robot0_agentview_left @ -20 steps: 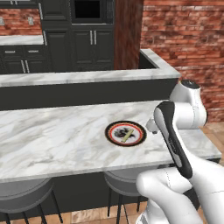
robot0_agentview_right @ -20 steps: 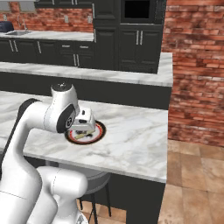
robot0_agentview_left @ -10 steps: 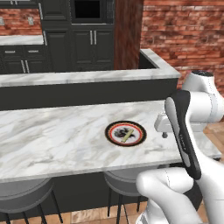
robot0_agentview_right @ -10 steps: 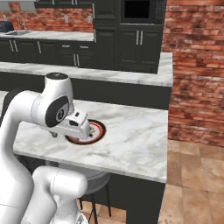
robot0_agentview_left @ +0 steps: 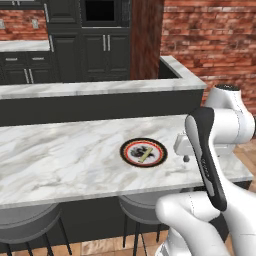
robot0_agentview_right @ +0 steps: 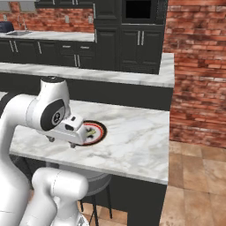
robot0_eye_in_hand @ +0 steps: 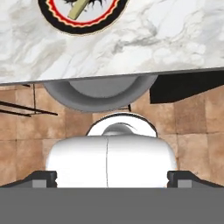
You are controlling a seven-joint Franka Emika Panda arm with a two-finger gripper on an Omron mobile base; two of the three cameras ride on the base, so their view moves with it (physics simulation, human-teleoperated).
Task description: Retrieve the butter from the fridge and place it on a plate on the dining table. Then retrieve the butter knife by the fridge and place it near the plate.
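Plated butter (robot0_agentview_left: 145, 154) beside end effector (robot0_agentview_left: 185, 158)

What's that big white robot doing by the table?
The robot has put the butter, a little yellow stick, on the plate on the marble dining table. Its pincer is open, holds nothing, and hangs beside the plate near the table's edge. A grey stool stands under the table. The knife part of the job looks not yet done.
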